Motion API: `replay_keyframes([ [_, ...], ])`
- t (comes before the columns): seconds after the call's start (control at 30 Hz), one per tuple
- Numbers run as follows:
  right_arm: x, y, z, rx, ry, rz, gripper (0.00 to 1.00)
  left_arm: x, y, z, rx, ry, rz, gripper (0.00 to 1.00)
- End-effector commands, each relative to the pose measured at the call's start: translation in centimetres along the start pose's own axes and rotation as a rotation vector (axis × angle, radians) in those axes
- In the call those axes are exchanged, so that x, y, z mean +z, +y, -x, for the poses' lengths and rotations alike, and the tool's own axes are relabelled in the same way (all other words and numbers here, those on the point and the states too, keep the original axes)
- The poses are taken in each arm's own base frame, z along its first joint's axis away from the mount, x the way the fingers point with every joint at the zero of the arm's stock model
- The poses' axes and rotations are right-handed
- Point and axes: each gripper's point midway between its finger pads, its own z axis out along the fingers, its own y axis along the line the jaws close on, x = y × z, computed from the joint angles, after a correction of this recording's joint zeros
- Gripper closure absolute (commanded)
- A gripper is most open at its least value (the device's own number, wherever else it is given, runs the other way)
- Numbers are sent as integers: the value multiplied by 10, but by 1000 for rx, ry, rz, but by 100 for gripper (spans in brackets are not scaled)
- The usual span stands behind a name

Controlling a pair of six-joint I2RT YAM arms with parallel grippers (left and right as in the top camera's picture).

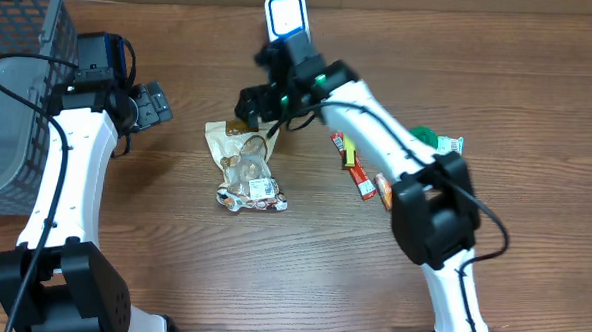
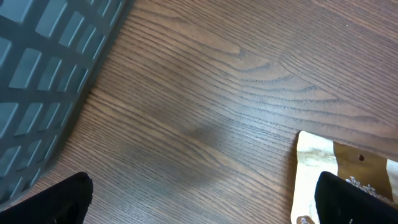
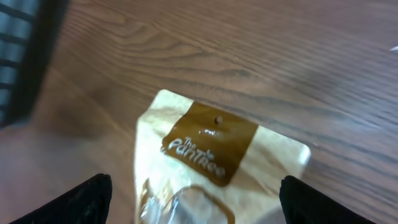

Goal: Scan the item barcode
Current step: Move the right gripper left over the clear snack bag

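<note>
Snack pouch [image 1: 246, 169] lying flat at the centre of the surface [image 1: 171, 271], right fingers [image 3: 323, 202] spread wide above its top edge, gripping nothing, left fingers [image 2: 59, 200] also released at 9 o'clock, close to the basket [image 1: 15, 74] rim, scanner [image 1: 286, 15] at 12 o'clock, open wood toward 6 o'clock.

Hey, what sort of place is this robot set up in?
Most likely a mock shop checkout on a wooden table: a grey shopping basket at one side, a likely scanner at the far edge, and a snack pouch with wrapped bars laid out.
</note>
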Motion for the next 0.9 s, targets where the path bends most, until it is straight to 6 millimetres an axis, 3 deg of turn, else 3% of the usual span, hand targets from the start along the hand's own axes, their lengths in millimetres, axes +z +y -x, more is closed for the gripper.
replay_keyframes([
  [0.0, 27, -10, -11, -26, -7, -139, 12, -9, -5, 6, 21, -25, -20, 0],
  [0.13, 41, -14, -18, -59, -15, -240, 8, -9, -5, 6, 21, -25, -20, 0],
  [0.27, 38, -30, -28, -22, 7, -347, 8, -9, -5, 6, 21, -25, -20, 0],
  [0.6, 10, -64, -99, 180, 280, -502, 8, -9, -5, 6, 21, -25, -20, 0],
  [0.67, 4, -66, -112, 219, 326, -528, 7, -8, -5, 6, 21, -25, -19, 0],
  [0.77, -9, -53, -130, 285, 421, -500, 2, -9, -5, 6, 21, -25, -20, 0],
  [0.87, -26, -42, -133, 300, 465, -479, 0, -8, -5, 6, 21, -25, -19, 0],
])
